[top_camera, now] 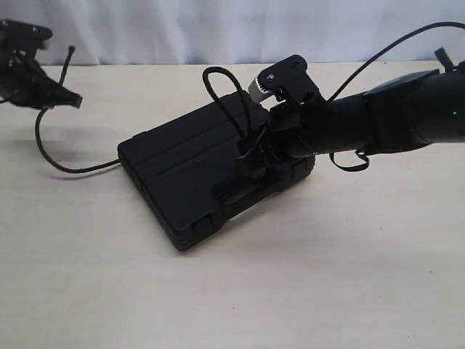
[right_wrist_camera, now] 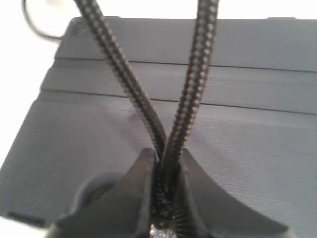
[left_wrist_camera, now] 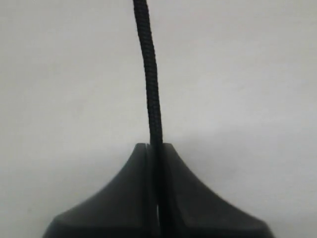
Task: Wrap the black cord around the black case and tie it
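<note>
Pinching two strands of the black cord over the black case, R gripper holds a loop up; L gripper is clamped on cord's other stretch, well clear of case. Wrap prob. partway, tie not yet done.

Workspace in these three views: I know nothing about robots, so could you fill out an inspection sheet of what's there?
Surface: pale wood-look table, no marks seen.
Job's things: black case rests on the table. The black cord trails from the case's side across the table up to the left tool, and arches in a loop above the lid.
Clutter: nothing seen.
Tools: left tool is shut on a single strand of the cord, away from the case. Right tool is shut on two strands just over the lid.
Cables: thin black cables loop along the right arm.
Surroundings: white curtain behind the table.
</note>
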`<state>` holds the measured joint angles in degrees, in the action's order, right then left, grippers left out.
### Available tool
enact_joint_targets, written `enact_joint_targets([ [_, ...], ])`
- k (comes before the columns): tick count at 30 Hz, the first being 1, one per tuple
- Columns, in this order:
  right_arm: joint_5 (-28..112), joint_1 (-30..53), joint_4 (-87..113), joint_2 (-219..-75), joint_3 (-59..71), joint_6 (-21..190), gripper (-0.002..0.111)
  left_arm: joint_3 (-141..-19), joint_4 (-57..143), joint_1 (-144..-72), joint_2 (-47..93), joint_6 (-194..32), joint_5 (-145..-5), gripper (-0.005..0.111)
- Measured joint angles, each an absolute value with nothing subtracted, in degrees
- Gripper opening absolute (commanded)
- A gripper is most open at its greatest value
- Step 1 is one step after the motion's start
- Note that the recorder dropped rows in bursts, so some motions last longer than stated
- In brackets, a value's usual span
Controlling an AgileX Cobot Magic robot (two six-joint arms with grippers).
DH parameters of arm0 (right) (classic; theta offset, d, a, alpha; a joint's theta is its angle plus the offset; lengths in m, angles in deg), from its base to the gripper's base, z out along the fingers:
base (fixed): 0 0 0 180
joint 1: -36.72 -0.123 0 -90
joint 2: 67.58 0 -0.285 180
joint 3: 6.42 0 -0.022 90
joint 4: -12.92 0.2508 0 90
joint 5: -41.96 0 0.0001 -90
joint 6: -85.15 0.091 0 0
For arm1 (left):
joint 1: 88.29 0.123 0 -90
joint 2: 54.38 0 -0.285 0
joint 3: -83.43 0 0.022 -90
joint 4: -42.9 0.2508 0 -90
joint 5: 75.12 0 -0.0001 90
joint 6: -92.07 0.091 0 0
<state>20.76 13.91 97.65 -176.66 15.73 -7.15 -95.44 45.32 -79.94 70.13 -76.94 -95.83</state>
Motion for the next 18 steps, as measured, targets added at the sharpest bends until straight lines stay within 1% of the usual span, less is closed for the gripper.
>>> enact_joint_targets([
  [5,14.9,16.3,97.8,-176.9,15.7,-12.9,0.004,-95.4,41.6,-84.7,63.5,-60.1,-93.8,0.000],
  [10,6.9,21.5,99.3,-176.9,15.7,-19.3,0.004,-95.4,41.1,-87.9,62.1,-43.5,-90.8,0.000],
  [13,4.5,21.9,99.8,-176.9,15.7,-21.4,0.004,-95.4,41.1,-90.0,62.6,-35.7,-84.5,0.000],
  [18,3.9,21.9,100.2,-176.9,15.7,-23.2,0.004,-95.4,41.7,-93.1,64.2,-30.4,-73.1,0.000],
])
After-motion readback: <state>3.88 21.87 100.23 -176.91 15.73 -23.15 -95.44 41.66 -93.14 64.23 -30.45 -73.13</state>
